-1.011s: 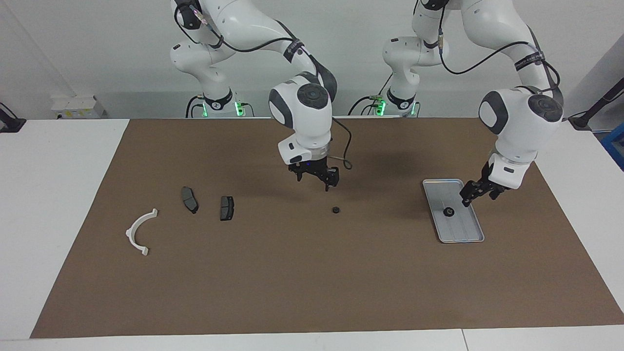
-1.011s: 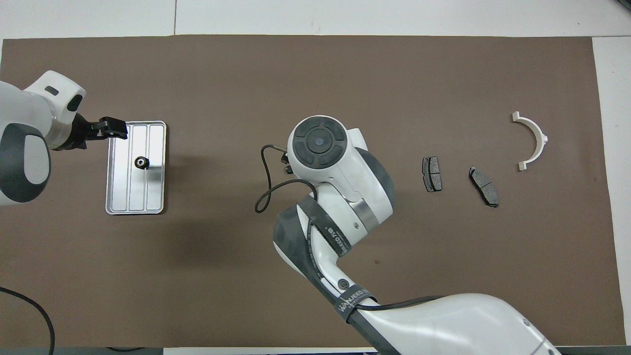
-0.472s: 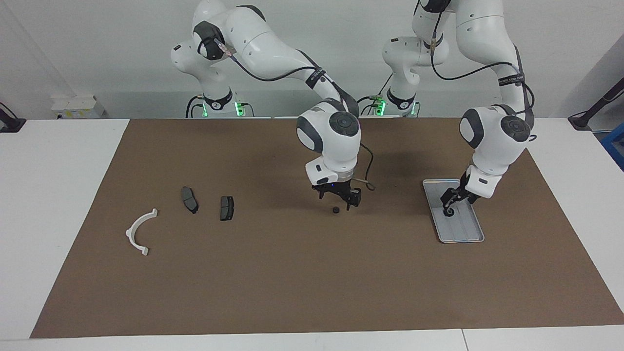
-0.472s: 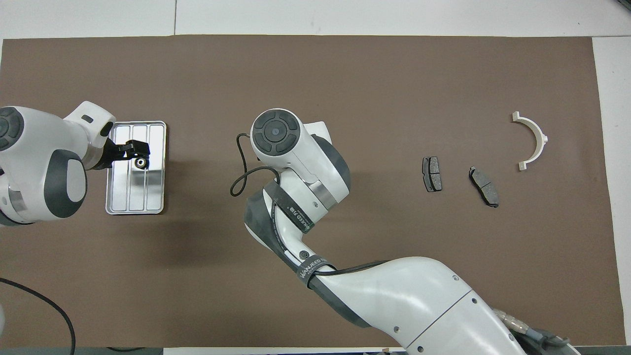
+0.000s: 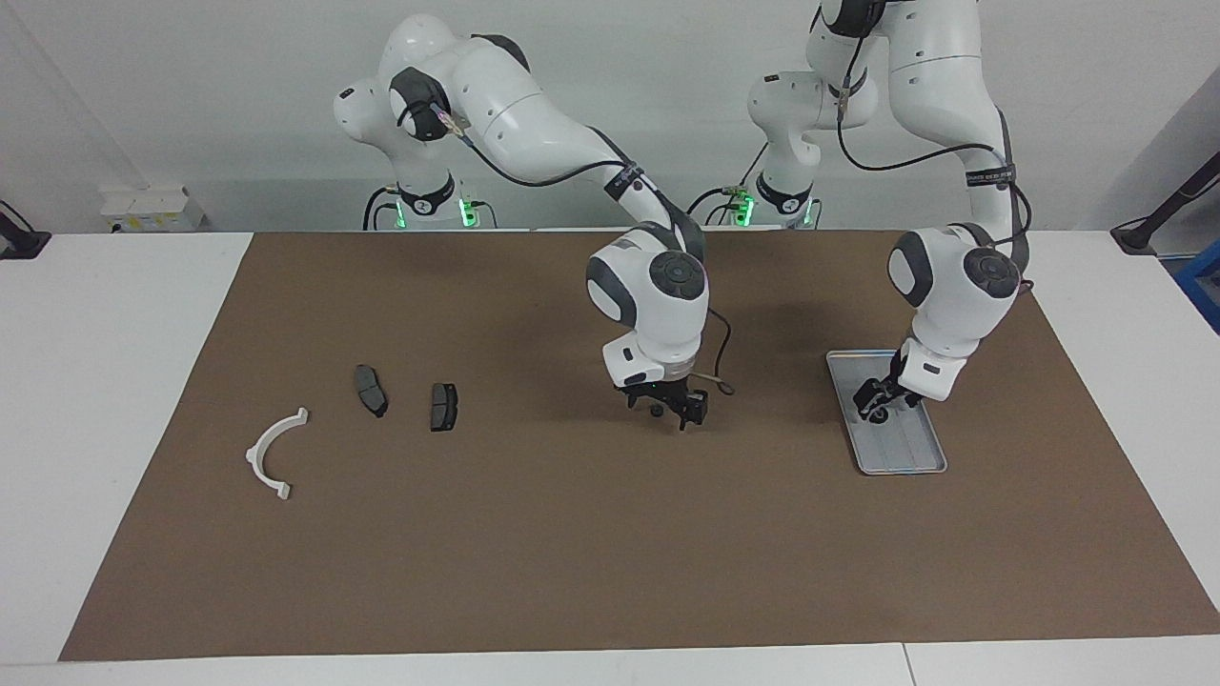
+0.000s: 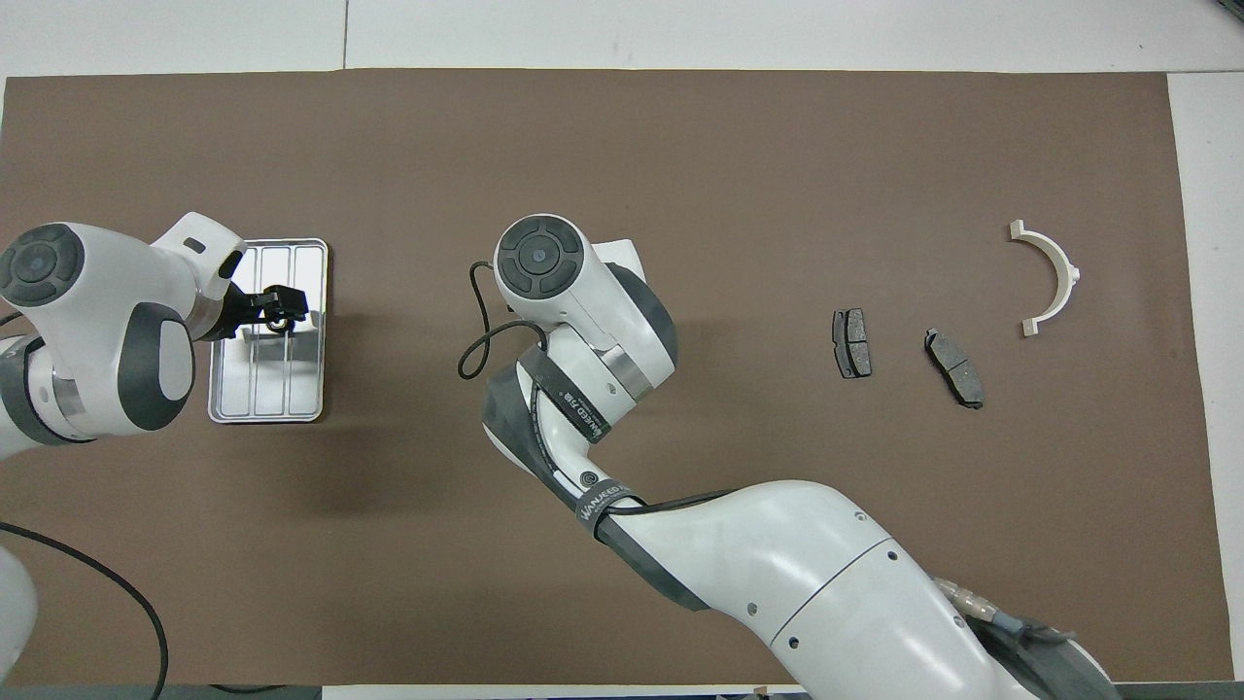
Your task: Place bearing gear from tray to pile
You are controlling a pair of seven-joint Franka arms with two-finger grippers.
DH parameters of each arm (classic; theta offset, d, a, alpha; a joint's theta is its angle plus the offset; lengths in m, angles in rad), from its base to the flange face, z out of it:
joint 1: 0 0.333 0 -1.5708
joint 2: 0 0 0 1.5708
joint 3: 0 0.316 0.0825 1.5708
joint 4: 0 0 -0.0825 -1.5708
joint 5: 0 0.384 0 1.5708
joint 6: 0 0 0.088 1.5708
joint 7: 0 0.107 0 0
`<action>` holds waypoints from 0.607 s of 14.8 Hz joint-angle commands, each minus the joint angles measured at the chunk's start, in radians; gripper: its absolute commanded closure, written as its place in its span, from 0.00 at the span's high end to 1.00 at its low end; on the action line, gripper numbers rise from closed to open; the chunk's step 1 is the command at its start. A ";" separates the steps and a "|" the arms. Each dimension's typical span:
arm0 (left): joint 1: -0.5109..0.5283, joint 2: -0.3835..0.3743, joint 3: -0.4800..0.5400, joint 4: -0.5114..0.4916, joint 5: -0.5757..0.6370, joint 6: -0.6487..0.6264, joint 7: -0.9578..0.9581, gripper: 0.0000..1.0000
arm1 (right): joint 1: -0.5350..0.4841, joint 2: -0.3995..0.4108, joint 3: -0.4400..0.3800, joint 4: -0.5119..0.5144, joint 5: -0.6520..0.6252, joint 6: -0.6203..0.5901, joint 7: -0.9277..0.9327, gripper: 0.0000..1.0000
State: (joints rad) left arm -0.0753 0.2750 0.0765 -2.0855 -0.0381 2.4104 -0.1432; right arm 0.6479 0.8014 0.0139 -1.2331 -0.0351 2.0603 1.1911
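A small black bearing gear lies in the silver tray at the left arm's end of the mat. My left gripper is down in the tray, open, its fingers on either side of that gear. A second small black gear lies on the mat mid-table. My right gripper is low over it, open, fingers straddling it. In the overhead view the right hand hides both. The pile lies at the right arm's end: a white half-ring bracket and two dark brake pads.
A brown mat covers most of the white table. A black cable loops off the right hand. The green-lit arm bases stand at the robots' edge of the table.
Both grippers have come down. The right one dropped toward the left arm's end onto the mid-table gear. The left one moved over the tray and down around its gear.
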 commanded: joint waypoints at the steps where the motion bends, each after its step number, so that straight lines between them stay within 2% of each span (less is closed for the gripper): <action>1: -0.021 -0.007 0.008 -0.042 -0.020 0.056 0.010 0.97 | 0.006 0.033 0.004 0.030 -0.022 0.004 0.028 1.00; 4: -0.021 -0.005 0.008 -0.062 -0.020 0.094 0.010 0.95 | 0.009 0.036 0.004 0.030 -0.022 -0.017 0.027 0.97; 5: -0.023 -0.005 0.008 -0.067 -0.020 0.101 0.008 0.83 | 0.009 0.036 0.004 0.032 -0.020 -0.023 0.027 0.96; 7: -0.024 -0.005 0.008 -0.065 -0.020 0.098 0.007 0.24 | 0.009 0.036 0.004 0.035 -0.022 -0.049 0.027 0.88; 8: -0.029 -0.005 0.008 -0.064 -0.020 0.096 0.007 0.01 | 0.010 0.036 0.004 0.035 -0.022 -0.051 0.027 0.82; 9: -0.029 -0.005 0.008 -0.059 -0.020 0.095 0.007 0.00 | 0.010 0.036 0.004 0.035 -0.022 -0.051 0.027 0.74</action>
State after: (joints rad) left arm -0.0860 0.2663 0.0753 -2.1259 -0.0382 2.4810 -0.1432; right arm 0.6562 0.8219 0.0154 -1.2211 -0.0353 2.0341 1.1911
